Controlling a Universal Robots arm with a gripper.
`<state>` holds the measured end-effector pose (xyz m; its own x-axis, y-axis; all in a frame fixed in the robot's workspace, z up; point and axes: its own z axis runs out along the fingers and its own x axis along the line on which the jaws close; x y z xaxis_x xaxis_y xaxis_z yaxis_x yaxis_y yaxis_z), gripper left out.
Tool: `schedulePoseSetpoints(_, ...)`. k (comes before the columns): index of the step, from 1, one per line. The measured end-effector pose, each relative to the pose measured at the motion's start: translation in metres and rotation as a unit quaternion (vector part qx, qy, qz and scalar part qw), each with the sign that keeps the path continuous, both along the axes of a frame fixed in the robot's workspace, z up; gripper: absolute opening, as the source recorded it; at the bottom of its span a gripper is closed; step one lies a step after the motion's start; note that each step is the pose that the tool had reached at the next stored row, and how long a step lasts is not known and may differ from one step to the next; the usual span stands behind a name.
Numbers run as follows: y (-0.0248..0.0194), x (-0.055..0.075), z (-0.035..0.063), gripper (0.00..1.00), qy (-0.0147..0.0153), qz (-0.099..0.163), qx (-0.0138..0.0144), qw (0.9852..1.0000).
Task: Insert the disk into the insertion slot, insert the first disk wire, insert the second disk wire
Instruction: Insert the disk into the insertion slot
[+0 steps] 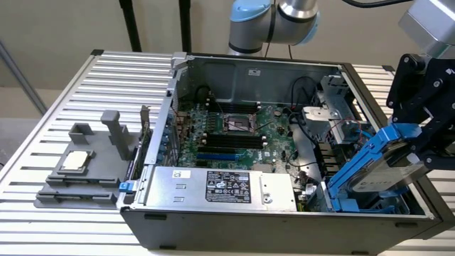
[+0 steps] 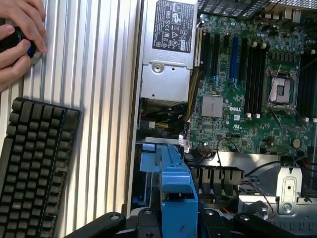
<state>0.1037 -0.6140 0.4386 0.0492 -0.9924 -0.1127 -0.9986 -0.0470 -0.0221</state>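
Gripper (image 1: 419, 154) jaws, part open, clamp the disk (image 1: 380, 173), tilted above the insertion slot (image 1: 348, 205) in the computer case's (image 1: 213, 234) near corner at the exterior view's right. The disk is not yet seated, and both wire steps remain.

My arm (image 1: 299, 15) is made of round silver-grey metal tubes, and its joints wear light blue caps (image 1: 249, 9). A black cable (image 1: 370, 3) curves in above my wrist block (image 1: 435, 21), which is pale grey and smooth. My claw (image 1: 416, 152) is matte black, built of flat, angular link bars (image 1: 416, 85) hinged one to another. Small round silver screw heads (image 2: 115, 216) sit at the hinges.
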Motion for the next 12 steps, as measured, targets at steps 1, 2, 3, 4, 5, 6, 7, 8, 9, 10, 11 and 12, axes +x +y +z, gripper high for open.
schedulePoseSetpoints(1,0.0001,0.0000,0.0001,0.32,0.0000,-0.002,-0.0004,1.0000)
schedulePoseSetpoints(2,0.0002,0.0000,0.0001,0.32,0.0000,-0.005,-0.0006,1.0000)
schedulePoseSetpoints(3,0.0003,0.0000,0.0001,0.32,0.0000,-0.007,-0.0008,1.0000)
schedulePoseSetpoints(4,0.0009,0.0000,0.0001,0.32,0.0000,-0.009,-0.0009,1.0000)
schedulePoseSetpoints(5,0.0018,0.0000,-0.0001,0.32,0.0000,-0.010,-0.0010,0.9999)
schedulePoseSetpoints(6,0.0025,0.0000,-0.0004,0.32,0.0000,-0.011,-0.0010,0.9999)
schedulePoseSetpoints(7,0.0032,0.0000,-0.0008,0.32,0.0000,-0.011,-0.0009,0.9999)
schedulePoseSetpoints(8,0.0036,0.0000,-0.0011,0.32,0.0000,-0.011,-0.0010,0.9999)
schedulePoseSetpoints(9,0.0037,0.0000,-0.0015,0.32,0.0000,-0.011,-0.0010,0.9999)
schedulePoseSetpoints(10,0.0037,0.0000,-0.0020,0.32,0.0000,-0.011,-0.0011,0.9999)
schedulePoseSetpoints(11,0.0038,0.0000,-0.0026,0.32,0.0000,-0.011,-0.0012,0.9999)
schedulePoseSetpoints(12,0.0039,0.0001,-0.0031,0.32,0.0000,-0.011,-0.0014,0.9999)
